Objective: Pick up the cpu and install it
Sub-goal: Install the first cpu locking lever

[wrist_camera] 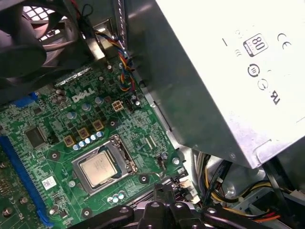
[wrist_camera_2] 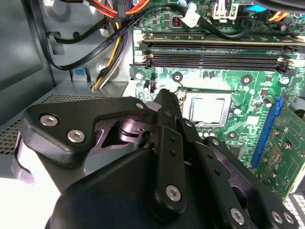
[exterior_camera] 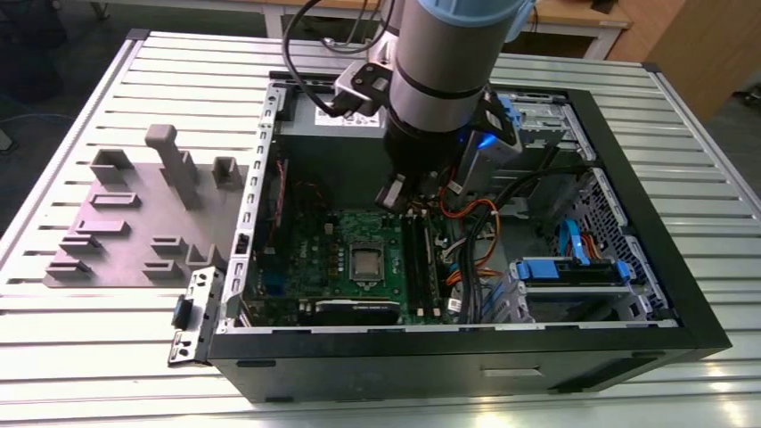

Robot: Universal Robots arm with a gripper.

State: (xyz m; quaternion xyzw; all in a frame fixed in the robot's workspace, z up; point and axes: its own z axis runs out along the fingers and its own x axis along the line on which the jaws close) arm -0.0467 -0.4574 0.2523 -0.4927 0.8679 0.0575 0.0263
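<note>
Bright, even overhead light in the exterior view; the slatted table (exterior_camera: 107,357) shines, with white glare streaks along its near edge. Inside the case (exterior_camera: 618,352) it's dimmer, the arm (exterior_camera: 446,80) shading the far part of the board (exterior_camera: 315,259). In the second wrist view the gripper (wrist_camera_2: 164,102) bulks close and soft-focused, with a blown-out white patch beside it, while the memory sticks (wrist_camera_2: 214,59) stay crisp. In the first wrist view the power supply (wrist_camera: 224,71) washes pale under glare; the cpu (wrist_camera: 98,169) glints softly.
</note>
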